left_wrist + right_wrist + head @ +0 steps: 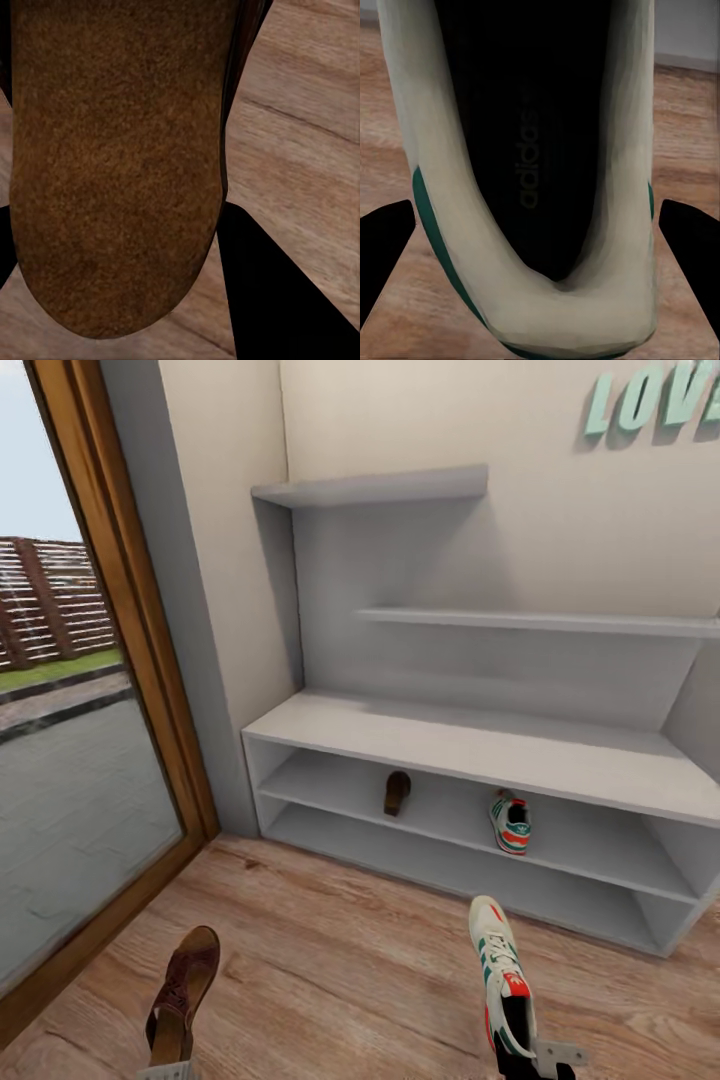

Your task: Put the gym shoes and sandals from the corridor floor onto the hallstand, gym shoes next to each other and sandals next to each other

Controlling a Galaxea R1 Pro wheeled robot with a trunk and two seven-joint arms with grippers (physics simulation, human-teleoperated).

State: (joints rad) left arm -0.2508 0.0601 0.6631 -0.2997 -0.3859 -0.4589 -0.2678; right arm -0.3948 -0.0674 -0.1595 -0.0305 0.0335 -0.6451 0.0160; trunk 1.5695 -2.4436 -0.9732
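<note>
Left pincer [165,1068]: seen at the lower edge of the head view, clamped on the heel end of 1 sandal [183,995]; in the left wrist view the tan footbed [112,165] is seen close up, with dark fingers [277,292] beside it.
Held sandal: lifted above the corridor floor [330,960], toe pointing toward the hallstand [450,735].
Sandal on rack [397,792]: 1 sandal is already set on the upper of the 2 open shelf rows, left of centre.
Gym shoe on rack [511,823]: 1 gym shoe is set on the same shelf row, right of the sandal and apart from it.
Right pincer [540,1060]: clamped on the heel of the other gym shoe [503,975]; in the right wrist view the dark inside [521,142] is seen between 2 dark fingers [386,247].
Held gym shoe: carried clear of the floor, toe toward the rack, roughly in line with its mate.
Step in hand: judged as the carry of the last 2 shoes to the rack; 2 of 4 are placed.
Next move: each held shoe is to be advanced into the shelf row and set just beside its mate, sandal by sandal and gym shoe by gym shoe; clearance under the counter top is called for.
</note>
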